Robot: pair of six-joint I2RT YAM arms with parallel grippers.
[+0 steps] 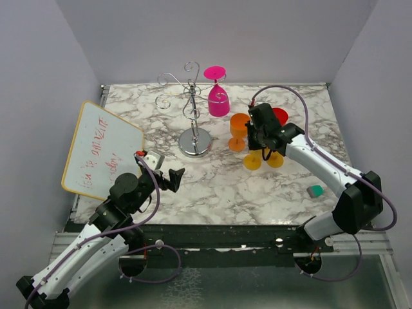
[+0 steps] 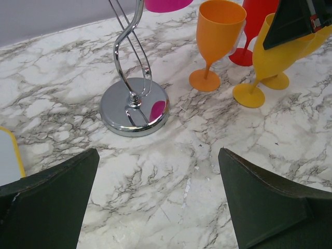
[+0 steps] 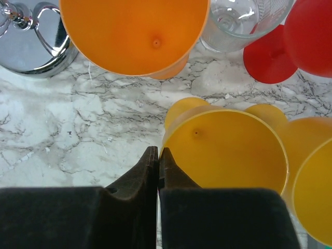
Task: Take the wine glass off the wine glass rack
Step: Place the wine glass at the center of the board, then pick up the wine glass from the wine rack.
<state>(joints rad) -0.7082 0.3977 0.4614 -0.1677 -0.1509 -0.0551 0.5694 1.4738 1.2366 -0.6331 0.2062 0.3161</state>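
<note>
Table: white marble table (image 1: pixel 283 96) with grey walls around it.
Glass: the pink glass (image 1: pixel 218 98) hangs bowl down and foot up, at upper centre of the top view. Its long axis is upright.
Rack: the chrome rack (image 1: pixel 195 140) has an upright pole on a round base. The glass hangs from a wire arm on its right in the frame.
Right pincer: the right pincer (image 3: pixel 157 155) is pressed together and pinching nothing. It sits low over a yellow cup (image 3: pixel 228 150), right of centre.
Left pincer: the left pincer (image 1: pixel 176 174) is spread wide and empty, lower left of centre, facing the rack base.
Bearing: the glass lies up-left of the right pincer and near it, with an orange cup (image 1: pixel 239 131) between them. From the left pincer it lies up-right and farther off, past the rack base.
Nearer arm: the right one, as I judge it.
Next need: probably to spread the right pincer, rise to stem height and draw the foot out along the wire.
</note>
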